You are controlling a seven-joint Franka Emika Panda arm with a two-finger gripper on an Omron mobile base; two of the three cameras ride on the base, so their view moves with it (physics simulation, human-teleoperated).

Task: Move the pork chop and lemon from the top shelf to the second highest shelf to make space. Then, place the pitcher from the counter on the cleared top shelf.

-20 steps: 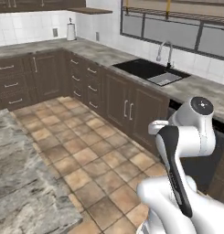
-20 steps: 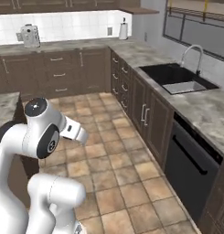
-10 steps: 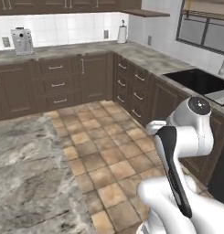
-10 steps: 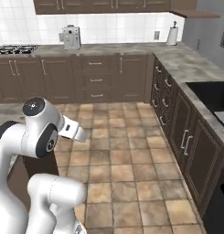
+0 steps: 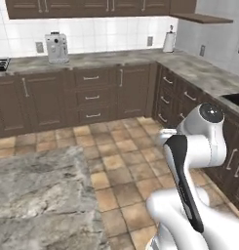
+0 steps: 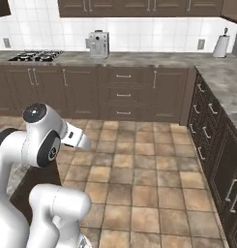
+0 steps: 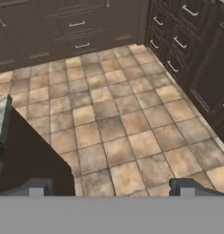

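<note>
Task looks unstarted: no fridge, pitcher or food in sight.
Gripper (image 7: 109, 187) wide open, empty, over tiled floor (image 7: 118, 119).

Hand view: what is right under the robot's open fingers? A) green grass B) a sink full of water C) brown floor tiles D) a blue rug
C: the gripper hangs open over the brown tiled floor, with dark cabinets along the far edge.
</note>
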